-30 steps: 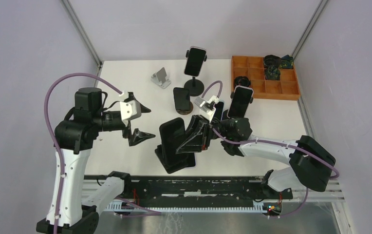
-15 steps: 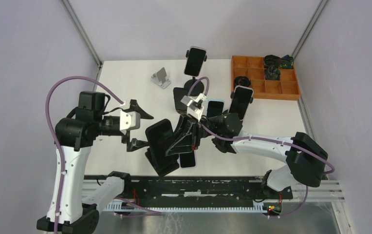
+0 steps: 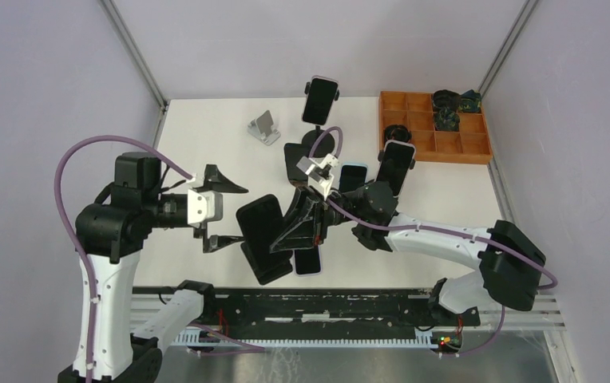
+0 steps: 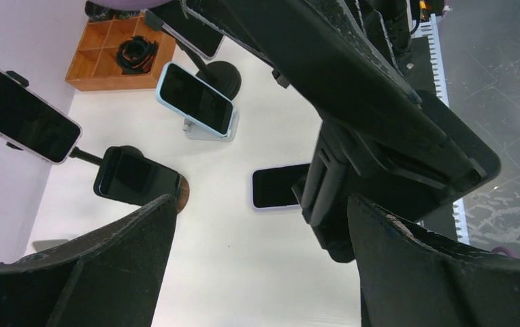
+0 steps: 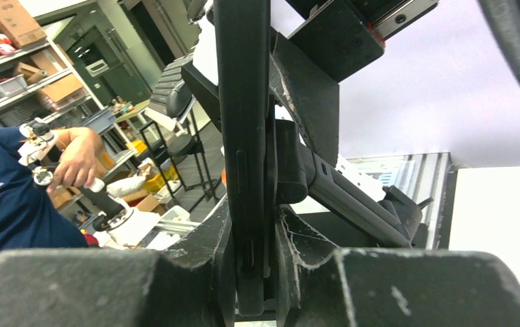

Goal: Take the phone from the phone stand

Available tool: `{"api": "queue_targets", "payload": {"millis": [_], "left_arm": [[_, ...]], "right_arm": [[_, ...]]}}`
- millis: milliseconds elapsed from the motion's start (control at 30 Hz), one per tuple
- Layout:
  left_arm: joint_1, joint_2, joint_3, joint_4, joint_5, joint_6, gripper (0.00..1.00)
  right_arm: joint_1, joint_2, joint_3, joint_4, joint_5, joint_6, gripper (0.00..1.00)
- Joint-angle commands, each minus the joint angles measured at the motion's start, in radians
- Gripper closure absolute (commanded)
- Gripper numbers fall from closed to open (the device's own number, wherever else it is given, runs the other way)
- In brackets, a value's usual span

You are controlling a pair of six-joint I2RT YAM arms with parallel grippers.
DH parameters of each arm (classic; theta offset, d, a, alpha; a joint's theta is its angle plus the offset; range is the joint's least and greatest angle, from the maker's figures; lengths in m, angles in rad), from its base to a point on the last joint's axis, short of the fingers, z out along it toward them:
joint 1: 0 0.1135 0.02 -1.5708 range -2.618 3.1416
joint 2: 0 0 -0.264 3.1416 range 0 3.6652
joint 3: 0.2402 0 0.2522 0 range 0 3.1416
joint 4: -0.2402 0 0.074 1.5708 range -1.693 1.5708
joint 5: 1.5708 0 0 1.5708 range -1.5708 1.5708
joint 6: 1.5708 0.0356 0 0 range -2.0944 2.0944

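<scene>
Six phones (image 3: 320,98), one bare stand (image 3: 263,128); right end effector (image 3: 292,231) pinches the big phone (image 3: 259,231), left end effector (image 3: 238,214) spread wide beside it.

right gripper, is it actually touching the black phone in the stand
Touching. Right wrist view shows the black phone edge-on, wedged with its stand between the fingers of the right gripper, no gap showing.

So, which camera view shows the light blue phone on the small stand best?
The left wrist view: the light blue phone leans on its small stand, with the whole screen in sight. In the top view the right arm hides its lower part. The right wrist view does not show it.
</scene>
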State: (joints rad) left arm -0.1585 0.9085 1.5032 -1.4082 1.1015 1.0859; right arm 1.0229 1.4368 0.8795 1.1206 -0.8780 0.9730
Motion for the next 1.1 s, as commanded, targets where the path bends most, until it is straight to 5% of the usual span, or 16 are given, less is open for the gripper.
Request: {"api": "queue_targets", "payload": {"millis": [0,200,333,633,833,1067], "left_arm": [[-0.003,-0.01,0.075,0.033,-0.028,-0.083,0.0],[-0.002,-0.023,0.121,0.027,-0.036,-0.137,0.0],[-0.002,-0.093,0.013,0.241,-0.022,-0.389,0.0],[-0.002,-0.06,-0.092,0.168,0.084,-0.271,0.09],[-0.002,-0.075,-0.149,0.168,0.143,-0.152,0.36],[-0.002,-0.089,-0.159,0.167,0.186,-0.05,0.95]], "right_arm": [[-0.01,-0.104,0.01,0.052,0.087,-0.062,1.0],[-0.008,-0.098,0.038,0.096,0.1,-0.028,1.0],[0.008,-0.063,0.073,0.125,0.102,-0.01,1.0],[0.035,0.006,0.142,0.194,0.12,0.04,1.0],[0.046,0.008,0.127,0.18,0.152,0.022,1.0],[0.046,-0.027,0.102,0.017,0.217,-0.079,1.0]]}}
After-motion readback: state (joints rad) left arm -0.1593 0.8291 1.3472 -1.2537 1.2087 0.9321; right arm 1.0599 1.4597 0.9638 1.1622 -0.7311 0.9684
